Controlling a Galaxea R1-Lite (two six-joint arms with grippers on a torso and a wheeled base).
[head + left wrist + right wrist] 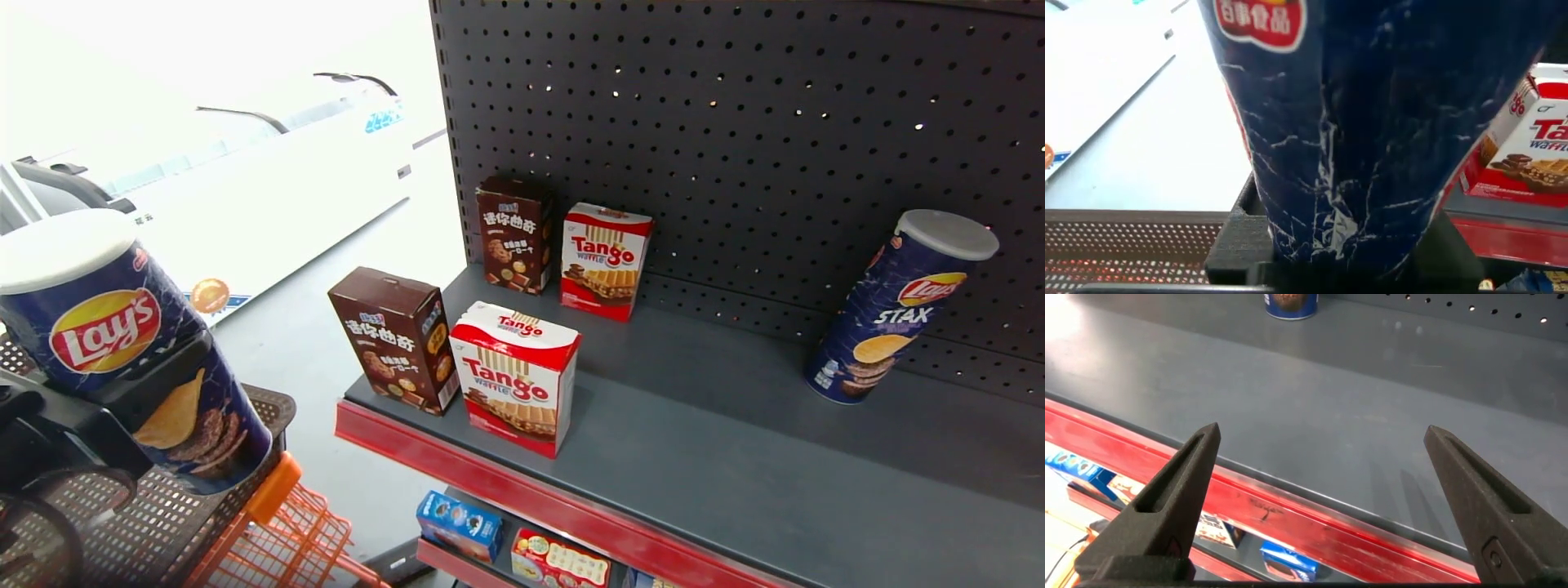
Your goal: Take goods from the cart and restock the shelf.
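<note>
Nearest to the head camera you see the blue chips can (122, 343), upright, with its white lid on top. Your left gripper (139, 371) is clamped around the middle of this can, and one black finger crosses its front. From the left wrist camera the can (1355, 147) covers most of the view. It is held above the cart (277, 531), whose orange wire basket and dark perforated panel are under it, to the left of the shelf (735, 441).

Your right gripper (1323, 506) is spread wide with nothing between its two dark fingers. It hangs over the front edge of the shelf, just above the red strip (1290, 514).

On the left part of the shelf stand four boxes in two rows. At the front are a brown cookie box (400, 339) and, just beside it, a red and white wafer box (518, 376). Behind them, near the pegboard (735, 122), are a second brown box (514, 235) and a second wafer box (604, 261). A second chips can (894, 306) stands well apart at the back right, close to the pegboard; I cannot tell if it touches it.

On the lower shelf you see a blue pack (459, 523) and a red pack (559, 559).
</note>
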